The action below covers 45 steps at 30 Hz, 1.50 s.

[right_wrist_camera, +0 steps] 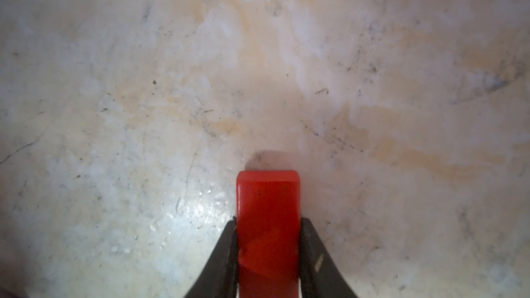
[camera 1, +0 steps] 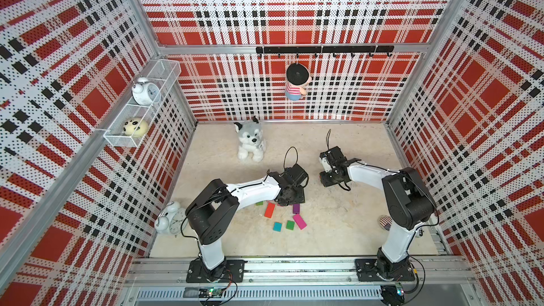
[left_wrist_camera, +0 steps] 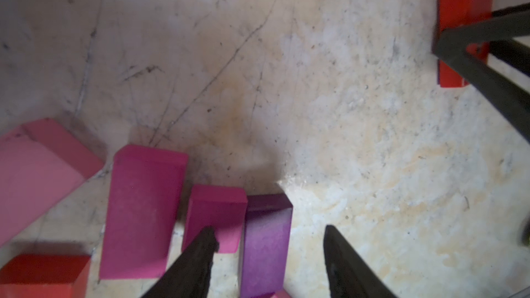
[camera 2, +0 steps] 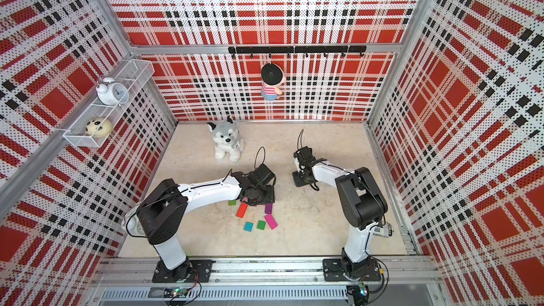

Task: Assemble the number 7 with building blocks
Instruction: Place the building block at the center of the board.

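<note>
Loose building blocks lie on the floor in both top views: red-orange (camera 1: 269, 210), purple (camera 1: 296, 208), magenta (camera 1: 299, 221), green (camera 1: 290, 225) and teal (camera 1: 277, 226). My left gripper (left_wrist_camera: 269, 232) hangs low and open astride a purple block (left_wrist_camera: 266, 242), one fingertip (left_wrist_camera: 208, 239) over a pink block (left_wrist_camera: 215, 210), the other finger clear of it. Beside them lie a magenta block (left_wrist_camera: 143, 210) and a light pink block (left_wrist_camera: 37, 173). My right gripper (right_wrist_camera: 268, 220) is part open around a red block (right_wrist_camera: 268, 196) just above bare floor. No number 7 shows.
A plush dog (camera 1: 250, 141) sits at the back of the floor. An alarm clock (camera 1: 170, 217) lies by the left arm's base and a flag-patterned object (camera 1: 386, 222) behind the right arm. A wire shelf (camera 1: 141, 104) hangs on the left wall.
</note>
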Each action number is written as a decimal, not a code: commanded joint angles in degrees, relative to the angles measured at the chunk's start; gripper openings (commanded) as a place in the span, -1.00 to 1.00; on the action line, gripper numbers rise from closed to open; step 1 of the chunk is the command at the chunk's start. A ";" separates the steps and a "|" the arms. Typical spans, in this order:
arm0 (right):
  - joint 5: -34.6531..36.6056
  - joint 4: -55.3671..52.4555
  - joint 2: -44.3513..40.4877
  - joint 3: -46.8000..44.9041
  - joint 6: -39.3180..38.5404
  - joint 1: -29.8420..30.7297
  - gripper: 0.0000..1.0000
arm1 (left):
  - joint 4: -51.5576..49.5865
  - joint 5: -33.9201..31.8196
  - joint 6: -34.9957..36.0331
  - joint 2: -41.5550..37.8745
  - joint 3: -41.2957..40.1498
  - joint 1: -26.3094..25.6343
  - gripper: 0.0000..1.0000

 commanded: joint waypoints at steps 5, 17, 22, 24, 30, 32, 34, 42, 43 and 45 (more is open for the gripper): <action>0.30 0.02 1.68 0.12 0.74 -0.17 -0.31 | -1.16 -3.14 -1.92 -0.36 -1.73 -0.40 0.24; -1.56 0.77 2.51 0.00 0.61 -0.16 -0.28 | -6.08 -3.77 -2.48 -1.73 2.32 -0.44 0.34; -0.22 -0.34 2.82 1.22 -0.94 -0.17 -0.26 | -5.47 -3.00 -2.03 1.80 3.28 -1.14 0.30; 0.03 -1.07 3.06 1.87 -1.42 -0.26 -0.27 | -5.26 -2.71 -1.94 3.03 3.07 -1.24 0.26; -1.53 -1.73 2.38 1.88 -1.05 -0.93 -0.21 | -3.33 -2.08 -3.79 2.94 -0.49 -1.11 0.24; -3.17 -1.52 2.17 1.77 -0.82 -0.96 -0.15 | -2.77 -1.60 -4.76 2.12 -1.93 -1.06 0.31; -4.49 -1.47 2.43 1.94 -0.48 -0.96 -0.14 | -1.69 -1.12 -5.40 1.65 -3.31 -1.06 0.33; -3.63 -3.37 1.75 1.99 -1.74 -0.88 0.54 | 0.86 -2.88 -3.71 3.19 0.55 0.75 0.35; -3.75 -3.04 0.49 1.75 -2.41 -0.79 0.57 | 0.65 -3.40 -3.13 2.80 1.69 1.23 0.36; -3.84 -1.51 -2.99 0.60 -3.73 -0.49 0.70 | 0.42 -4.95 -2.24 1.43 2.73 2.19 0.41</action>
